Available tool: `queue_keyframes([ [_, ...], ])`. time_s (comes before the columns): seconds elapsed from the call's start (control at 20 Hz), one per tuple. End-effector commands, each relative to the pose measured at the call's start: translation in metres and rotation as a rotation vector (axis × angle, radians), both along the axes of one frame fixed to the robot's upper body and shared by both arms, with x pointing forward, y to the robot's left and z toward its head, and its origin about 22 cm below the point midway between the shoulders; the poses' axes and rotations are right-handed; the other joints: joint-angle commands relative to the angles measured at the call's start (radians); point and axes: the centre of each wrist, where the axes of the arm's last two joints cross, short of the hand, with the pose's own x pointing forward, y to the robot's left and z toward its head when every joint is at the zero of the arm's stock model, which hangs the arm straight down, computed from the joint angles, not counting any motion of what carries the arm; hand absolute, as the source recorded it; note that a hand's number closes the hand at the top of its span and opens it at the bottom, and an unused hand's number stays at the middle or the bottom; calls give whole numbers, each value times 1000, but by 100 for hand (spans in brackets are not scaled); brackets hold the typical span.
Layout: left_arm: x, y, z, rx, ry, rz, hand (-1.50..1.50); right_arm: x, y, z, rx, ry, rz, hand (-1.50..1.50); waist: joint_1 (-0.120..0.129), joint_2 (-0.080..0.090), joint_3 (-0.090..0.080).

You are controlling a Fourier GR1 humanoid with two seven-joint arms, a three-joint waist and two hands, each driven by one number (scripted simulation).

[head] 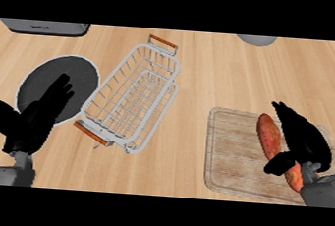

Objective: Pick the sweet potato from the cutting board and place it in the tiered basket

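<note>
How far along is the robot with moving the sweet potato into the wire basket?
Early stage. Done: the right hand has reached the sweet potato, which lies on the cutting board. In hand: its fingers lie along the potato, thumb at its near end; no lift visible. Left: grasp, carry, and place it in the tiered basket, which holds nothing.

Orange sweet potato [269, 134] on cutting board [233, 156]
</note>
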Motion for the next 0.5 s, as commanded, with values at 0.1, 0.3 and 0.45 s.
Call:
queue_keyframes([
  [0.1,1,17,0,0,10,-2,0,-2,9,-8,69,160,42,150,-1,0,0],
  [0.3,-17,8,-2,10,-4,-23,0,-4,-5,-25,-45,146,100,150,4,0,0],
  [0.45,-8,3,16,7,-2,-13,0,0,-8,-32,-84,141,136,150,3,0,0],
])
